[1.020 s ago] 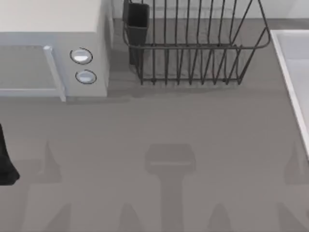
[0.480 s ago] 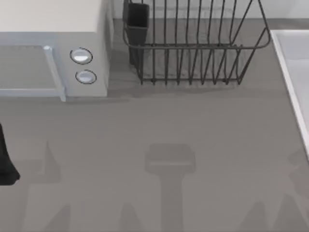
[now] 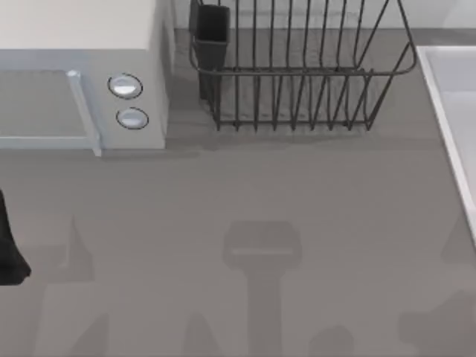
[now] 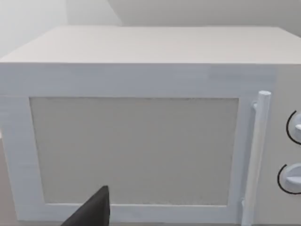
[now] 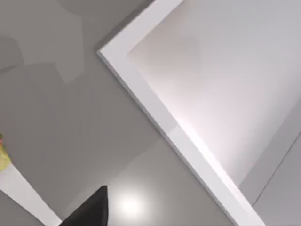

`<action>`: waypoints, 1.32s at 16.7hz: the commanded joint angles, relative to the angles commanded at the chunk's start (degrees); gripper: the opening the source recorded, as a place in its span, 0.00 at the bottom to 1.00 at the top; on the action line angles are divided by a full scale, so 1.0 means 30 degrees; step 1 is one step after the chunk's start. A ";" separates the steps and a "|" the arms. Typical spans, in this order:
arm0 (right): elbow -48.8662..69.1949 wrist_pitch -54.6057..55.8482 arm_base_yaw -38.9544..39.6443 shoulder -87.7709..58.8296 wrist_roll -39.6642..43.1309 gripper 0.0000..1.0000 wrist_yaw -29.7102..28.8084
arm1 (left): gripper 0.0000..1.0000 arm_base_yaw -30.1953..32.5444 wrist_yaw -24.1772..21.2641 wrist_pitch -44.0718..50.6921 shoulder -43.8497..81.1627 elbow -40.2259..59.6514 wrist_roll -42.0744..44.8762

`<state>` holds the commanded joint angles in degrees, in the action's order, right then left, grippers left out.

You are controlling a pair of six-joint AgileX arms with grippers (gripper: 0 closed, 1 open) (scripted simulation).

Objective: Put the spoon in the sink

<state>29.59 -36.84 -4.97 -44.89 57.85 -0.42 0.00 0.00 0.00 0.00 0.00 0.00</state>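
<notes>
The sink (image 5: 155,106) is a pale basin with a lighter raised rim. One corner of it lies below my right gripper (image 5: 89,209), of which a dark tip shows. Beside that tip, a narrow pale bar (image 5: 23,193) with a yellow bit at its end crosses the picture's edge. I cannot tell whether this bar is the spoon or whether it is held. In the top view the sink's rim (image 3: 450,126) runs along the table's right edge. My left arm (image 3: 9,249) is parked at the far left, and its gripper (image 4: 91,212) faces the microwave door.
A white microwave (image 3: 82,82) with two round knobs stands at the back left. A dark wire dish rack (image 3: 297,71) with a black cup holder (image 3: 210,30) stands at the back middle. Arm shadows fall on the grey table (image 3: 260,193).
The shadows at the table's lower right have shifted down and to the left. The left arm, microwave and rack have not moved.
</notes>
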 joint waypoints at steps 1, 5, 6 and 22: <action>0.0626 -0.0699 -0.0031 -0.0888 0.1368 1.00 0.0063 | 1.00 0.0000 0.0000 0.0000 0.0000 0.0000 0.0000; 0.3304 -0.3812 -0.0279 -0.4856 0.7026 1.00 0.0235 | 1.00 0.0000 0.0000 0.0000 0.0000 0.0000 0.0000; 0.3929 -0.4593 -0.0422 -0.5870 0.8308 1.00 0.0173 | 1.00 0.0000 0.0000 0.0000 0.0000 0.0000 0.0000; 0.4519 -0.6100 -0.0836 -1.1122 1.2467 1.00 0.0224 | 1.00 0.0000 0.0000 0.0000 0.0000 0.0000 0.0000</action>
<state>43.14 -55.14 -7.48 -78.25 95.25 0.25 0.00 0.00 0.00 0.00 0.00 0.00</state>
